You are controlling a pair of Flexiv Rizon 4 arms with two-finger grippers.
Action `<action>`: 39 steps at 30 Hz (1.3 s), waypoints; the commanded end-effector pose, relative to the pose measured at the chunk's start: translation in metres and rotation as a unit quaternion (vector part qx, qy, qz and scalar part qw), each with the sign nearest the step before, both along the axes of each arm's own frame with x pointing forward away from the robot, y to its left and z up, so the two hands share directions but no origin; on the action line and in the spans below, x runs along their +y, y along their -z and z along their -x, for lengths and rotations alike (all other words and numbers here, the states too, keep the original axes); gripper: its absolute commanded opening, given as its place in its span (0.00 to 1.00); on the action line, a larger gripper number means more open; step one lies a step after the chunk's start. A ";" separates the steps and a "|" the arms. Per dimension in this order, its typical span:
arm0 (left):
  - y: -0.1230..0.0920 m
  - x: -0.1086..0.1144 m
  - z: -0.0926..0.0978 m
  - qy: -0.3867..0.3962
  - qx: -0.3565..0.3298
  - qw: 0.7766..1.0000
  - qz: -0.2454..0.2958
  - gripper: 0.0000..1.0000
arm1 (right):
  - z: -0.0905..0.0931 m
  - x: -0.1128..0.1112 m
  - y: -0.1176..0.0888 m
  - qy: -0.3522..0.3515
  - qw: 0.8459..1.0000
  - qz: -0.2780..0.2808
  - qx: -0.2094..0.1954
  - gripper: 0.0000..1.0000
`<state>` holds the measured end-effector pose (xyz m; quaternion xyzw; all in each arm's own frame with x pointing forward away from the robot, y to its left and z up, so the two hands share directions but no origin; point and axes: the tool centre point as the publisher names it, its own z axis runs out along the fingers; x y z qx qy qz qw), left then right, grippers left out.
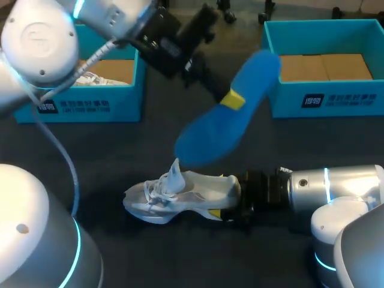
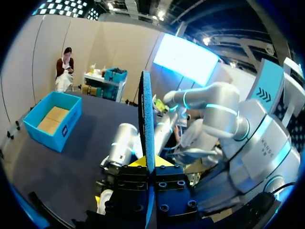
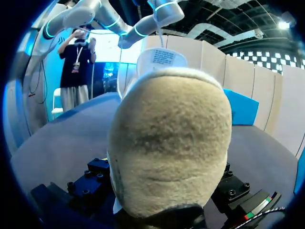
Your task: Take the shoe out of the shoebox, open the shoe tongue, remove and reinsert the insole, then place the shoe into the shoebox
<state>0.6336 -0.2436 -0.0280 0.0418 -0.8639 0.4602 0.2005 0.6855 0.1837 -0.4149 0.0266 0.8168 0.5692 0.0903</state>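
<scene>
dark grey table (image 1: 120, 156). left teal cardboard shoebox (image 1: 90, 105) and right teal cardboard shoebox (image 1: 324, 99) stand at the far edge. white laced sneaker (image 1: 186, 192) sits upright mid-table, long axis across the table, toe toward my left. right gripper (image 1: 231, 201) fingers pinch its heel. left gripper (image 1: 231, 99) fingers clamp the blue foam insole (image 1: 222, 129) aloft above the sneaker, on a diagonal.

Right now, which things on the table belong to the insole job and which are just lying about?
Job: white shoe, blue insole, empty right shoebox.
Lying about: left shoebox with white contents; which box is the shoe's, I cannot tell.
</scene>
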 end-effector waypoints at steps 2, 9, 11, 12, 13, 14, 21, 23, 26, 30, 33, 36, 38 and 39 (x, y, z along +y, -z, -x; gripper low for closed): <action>-0.042 0.044 0.028 -0.076 -0.009 0.995 0.065 0.00 | 0.000 0.003 0.002 0.000 1.000 0.002 0.000 0.00; -0.067 0.053 0.033 -0.127 0.015 0.988 0.086 0.00 | 0.000 0.003 0.002 0.000 1.000 0.002 0.000 0.00; -0.067 0.053 0.033 -0.127 0.015 0.988 0.086 0.00 | 0.000 0.003 0.002 0.000 1.000 0.002 0.000 0.00; -0.067 0.053 0.033 -0.127 0.015 0.988 0.086 0.00 | 0.000 0.003 0.002 0.000 1.000 0.002 0.000 0.00; -0.067 0.053 0.033 -0.127 0.015 0.988 0.086 0.00 | 0.000 0.003 0.002 0.000 1.000 0.002 0.000 0.00; -0.067 0.053 0.033 -0.127 0.015 0.988 0.086 0.00 | 0.000 0.003 0.002 0.000 1.000 0.002 0.000 0.00; -0.067 0.050 0.034 -0.116 0.072 0.983 0.122 0.00 | 0.000 0.003 0.002 0.000 1.000 0.002 0.000 0.00; -0.076 0.051 0.039 -0.110 0.066 0.983 0.128 0.00 | 0.000 0.003 0.002 0.000 1.000 0.002 0.000 0.00; -0.086 0.062 0.048 -0.103 0.061 0.982 0.143 0.00 | 0.000 0.003 0.002 0.000 1.000 0.002 0.000 0.00; -0.091 0.077 0.062 -0.110 0.055 0.978 0.171 0.00 | 0.000 0.003 0.002 0.000 1.000 0.002 0.000 0.00; -0.094 0.086 0.067 -0.130 0.049 0.974 0.180 0.00 | 0.000 0.003 0.002 0.000 1.000 0.002 0.000 0.00; -0.097 0.098 0.071 -0.142 0.045 0.971 0.186 0.00 | 0.000 0.003 0.002 0.000 1.000 0.002 0.000 0.00; -0.098 0.107 0.076 -0.149 0.037 0.970 0.187 0.00 | 0.000 0.003 0.002 0.000 1.000 0.002 0.000 0.00; -0.097 0.111 0.077 -0.151 0.037 0.970 0.189 0.00 | 0.000 0.003 0.002 0.000 1.000 0.002 0.000 0.00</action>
